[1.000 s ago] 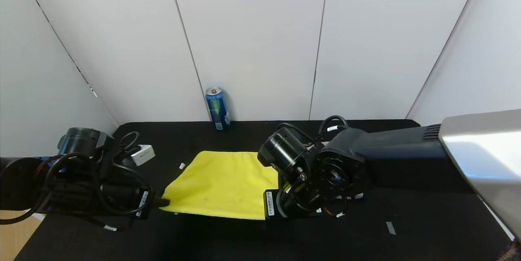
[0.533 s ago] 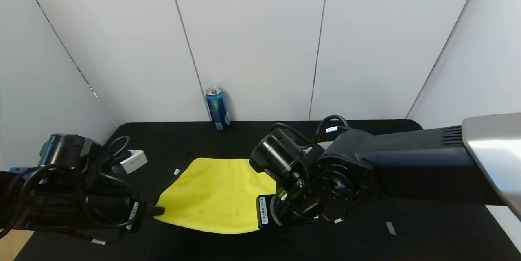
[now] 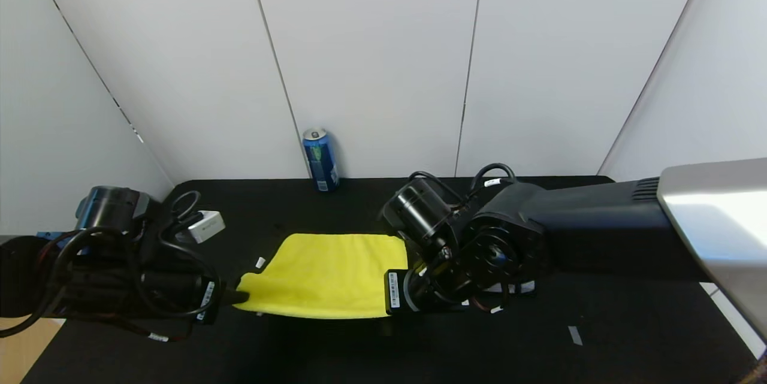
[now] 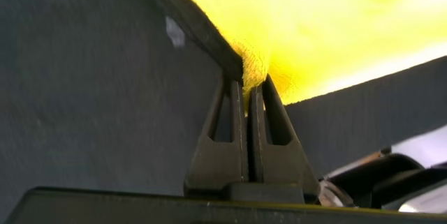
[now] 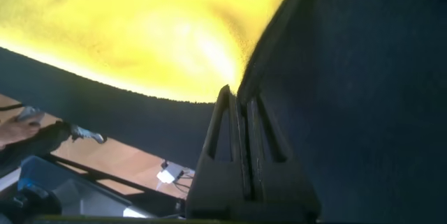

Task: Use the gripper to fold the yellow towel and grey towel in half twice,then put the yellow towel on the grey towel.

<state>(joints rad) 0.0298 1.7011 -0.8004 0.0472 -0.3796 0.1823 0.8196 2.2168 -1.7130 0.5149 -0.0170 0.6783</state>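
The yellow towel (image 3: pixel 326 276) is stretched between the two arms over the middle of the black worktop (image 3: pixel 629 336), its near edge lifted and its far edge lying closer to the back wall. The left claw (image 3: pixel 238 297) comes in low from the left and is pinched tight on the towel's near left corner; in the left wrist view the two fingers (image 4: pixel 237 147) stand pressed together with a tuft of yellow pile (image 4: pixel 255 67) caught between their tips. The right claw (image 5: pixel 241 102) sits at the towel's near right corner, mostly hidden under its own wrist in the head view; its wrist camera shows the fingers (image 5: pixel 223 140) closed narrow on the cloth's plain yellow edge (image 5: pixel 269 46), with the yellow surface spreading away from them. The towel (image 5: pixel 140 35) hangs slightly slack between the two grips, and a shadow lies on the worktop under its front edge.

A blue drinks can (image 3: pixel 320 159) stands upright at the back of the worktop against the white wall panels, well apart from the towel. A small white box (image 3: pixel 207 226) is fixed to the left arm near its cabling. A few small pale scraps of tape are scattered about, one just beside the towel's left edge (image 3: pixel 260 262) and another off to the right (image 3: pixel 574 335).
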